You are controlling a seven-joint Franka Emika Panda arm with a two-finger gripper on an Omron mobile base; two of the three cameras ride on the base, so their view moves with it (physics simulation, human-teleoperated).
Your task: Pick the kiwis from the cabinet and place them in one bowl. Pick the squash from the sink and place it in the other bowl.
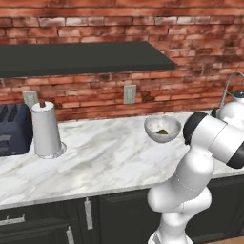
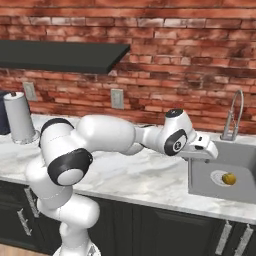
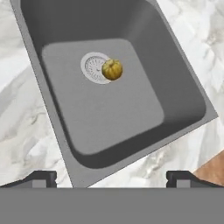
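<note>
A small yellow-green squash (image 3: 112,69) lies on the floor of the grey sink (image 3: 109,118), touching the right edge of the round drain. My gripper (image 3: 111,181) hangs high above the basin, open, its two dark fingertips (image 3: 41,178) wide apart with nothing between them. From the right base camera the gripper (image 2: 204,149) hovers over the near left rim of the sink (image 2: 200,182), and the squash (image 2: 229,178) rests lower right. One pale speckled bowl (image 1: 162,125) stands on the counter with an olive-green kiwi (image 1: 162,132) inside. The dark cabinet (image 1: 81,57) hangs above. The other bowl is out of view.
A tall curved tap (image 2: 235,117) rises behind the sink. A paper-towel roll (image 1: 46,129) and a dark toaster (image 1: 12,128) stand at the counter's left. Marble counter (image 1: 109,157) stretches between them and the bowl. Dark lower cupboards (image 1: 124,214) run below the counter.
</note>
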